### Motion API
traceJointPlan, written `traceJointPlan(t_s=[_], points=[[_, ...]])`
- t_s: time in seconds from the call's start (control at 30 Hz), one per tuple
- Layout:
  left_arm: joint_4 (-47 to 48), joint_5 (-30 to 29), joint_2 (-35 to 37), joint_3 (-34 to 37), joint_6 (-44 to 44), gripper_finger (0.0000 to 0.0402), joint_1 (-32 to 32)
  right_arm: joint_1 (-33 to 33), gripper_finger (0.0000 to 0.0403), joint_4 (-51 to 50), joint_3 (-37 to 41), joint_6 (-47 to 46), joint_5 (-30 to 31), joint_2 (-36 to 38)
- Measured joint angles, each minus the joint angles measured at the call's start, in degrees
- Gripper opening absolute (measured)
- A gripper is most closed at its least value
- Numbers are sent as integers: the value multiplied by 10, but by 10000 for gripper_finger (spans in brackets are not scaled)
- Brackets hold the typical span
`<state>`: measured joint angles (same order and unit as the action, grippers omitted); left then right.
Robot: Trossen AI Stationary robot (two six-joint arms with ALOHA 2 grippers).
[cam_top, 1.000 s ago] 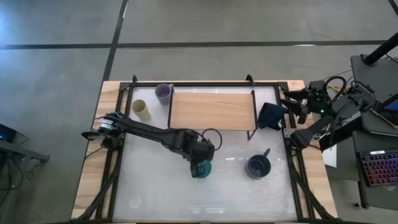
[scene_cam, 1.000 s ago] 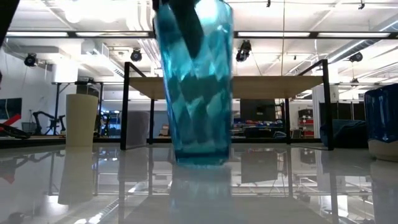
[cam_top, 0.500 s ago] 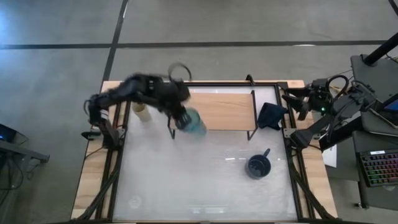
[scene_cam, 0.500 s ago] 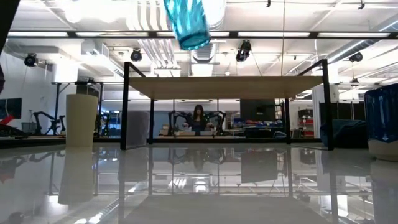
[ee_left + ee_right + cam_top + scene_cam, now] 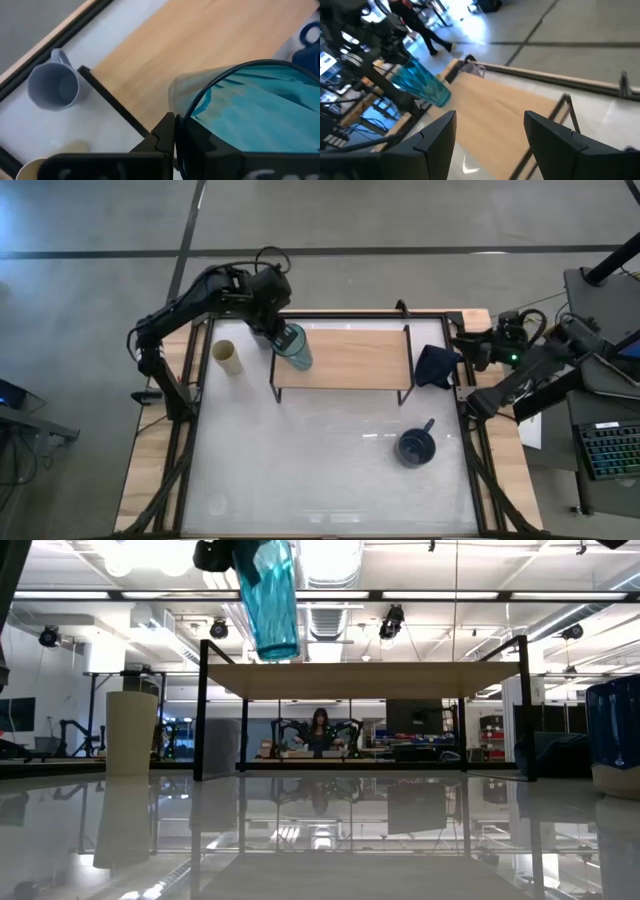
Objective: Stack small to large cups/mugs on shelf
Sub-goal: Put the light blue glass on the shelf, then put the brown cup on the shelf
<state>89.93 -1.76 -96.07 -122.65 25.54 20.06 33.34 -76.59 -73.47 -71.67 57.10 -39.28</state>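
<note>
My left gripper [image 5: 278,336] is shut on the teal see-through tumbler [image 5: 296,348], held in the air over the left end of the wooden shelf [image 5: 350,360]. The tumbler also shows above the shelf board in the low view [image 5: 272,600]. The cream cup [image 5: 226,357] stands on the table left of the shelf. The grey-lavender cup [image 5: 54,86] stands by the shelf's far left corner. The dark blue mug [image 5: 415,446] stands on the table near right. My right gripper [image 5: 490,145] is open and empty at the table's right edge. My left gripper holds the tumbler at its rim [image 5: 196,107], at the open end. One finger [image 5: 167,132] lies against the outside of the wall; the other is hidden. The gripper is at the tumbler's upper end. The tumbler hangs below it, tilted, its base [image 5: 280,648] lifted clear above the shelf board.
A dark navy cloth [image 5: 437,365] lies just right of the shelf. The shelf's black frame posts [image 5: 203,710] stand at its corners. A person shows far off in the room behind the table [image 5: 319,730].
My left gripper has lifted the tumbler off the table's middle and carried it up and toward the far left, to above the shelf's left end. The tumbler has gone from standing upright on the table to hanging tilted in the air.
</note>
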Motion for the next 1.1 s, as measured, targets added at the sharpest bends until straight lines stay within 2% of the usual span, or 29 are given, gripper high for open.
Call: traceJointPlan(t_s=[0.23,0.57,0.9,1.1], points=[[1,-14,16,50,-19,0,2,0,226,6,20,-44,-1,-30],[1,-31,26,49,-8,3,2,0,226,17,24,-63,-1,-52],[1,-28,11,49,-9,65,1,0,226,18,24,-55,-1,-50],[1,-28,15,49,-5,83,1,0,226,13,24,-46,4,-50]])
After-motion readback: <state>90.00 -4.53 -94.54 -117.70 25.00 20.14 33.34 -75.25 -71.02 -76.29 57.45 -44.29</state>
